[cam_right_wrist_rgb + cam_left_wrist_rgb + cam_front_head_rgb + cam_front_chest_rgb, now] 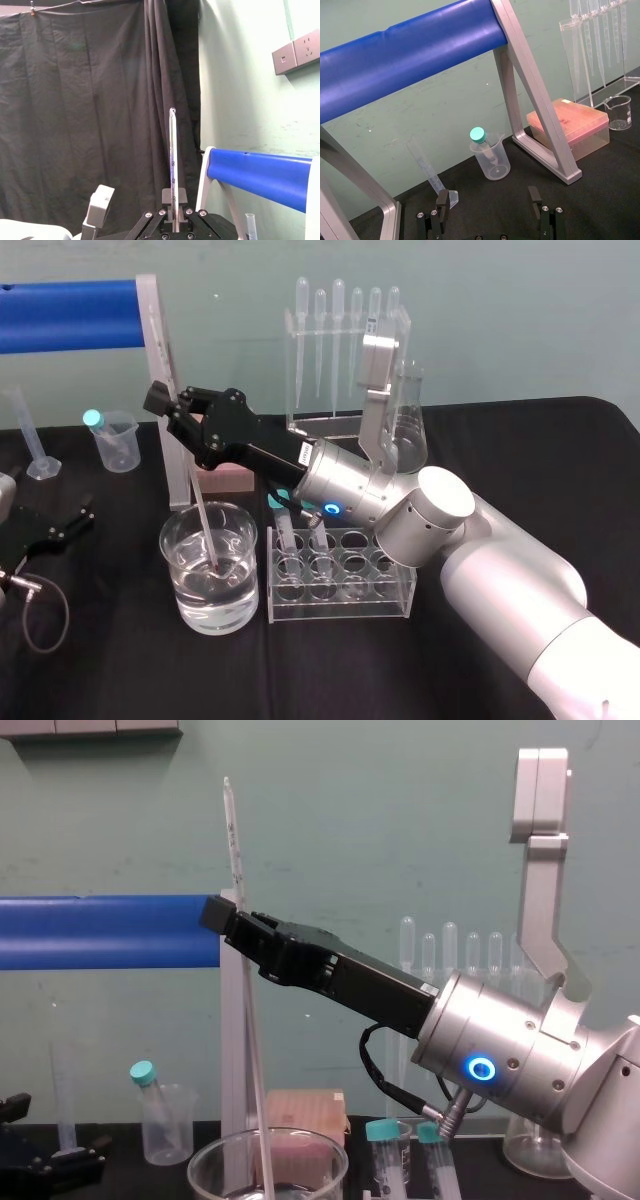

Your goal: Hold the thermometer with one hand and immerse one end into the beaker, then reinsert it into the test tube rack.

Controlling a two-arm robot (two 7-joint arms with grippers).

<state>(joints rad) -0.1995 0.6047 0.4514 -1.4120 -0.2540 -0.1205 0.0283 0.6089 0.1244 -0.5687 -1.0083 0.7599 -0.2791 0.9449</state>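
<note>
Right tool [178, 400] clenched on the thermometer [205, 525]. The rod is slightly tilted, its top end sticks up above the tool and its lower end sits in the water inside the beaker [240, 610] just below the tool. Test tube rack [340, 605] under the tool's wrist, just beside the beaker. Left tool [489, 200] released, empty, low over the table [120, 670], well apart.

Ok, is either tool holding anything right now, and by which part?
The right tool is shut on the thermometer, gripping its upper half; the lower end sits in the beaker. The left tool is open and empty.
</note>
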